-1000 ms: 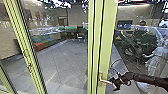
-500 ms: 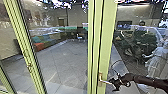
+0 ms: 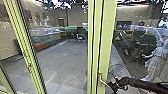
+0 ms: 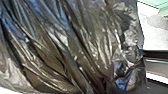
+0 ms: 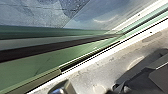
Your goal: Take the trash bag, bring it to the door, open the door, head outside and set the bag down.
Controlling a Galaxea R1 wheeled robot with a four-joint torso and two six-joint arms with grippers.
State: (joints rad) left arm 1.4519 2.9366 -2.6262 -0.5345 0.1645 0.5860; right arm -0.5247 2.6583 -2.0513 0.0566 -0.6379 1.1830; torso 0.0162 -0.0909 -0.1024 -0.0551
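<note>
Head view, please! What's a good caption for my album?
The right pincer at the handle of a green-framed glass door.

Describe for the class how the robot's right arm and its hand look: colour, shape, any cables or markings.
The right arm is blackish-brown, with a thick, rounded, tube-like forearm. The hand is dark too, smaller and more jagged in outline. A thin dark loop, probably a cable, arches above them. No markings can be made out.
</note>
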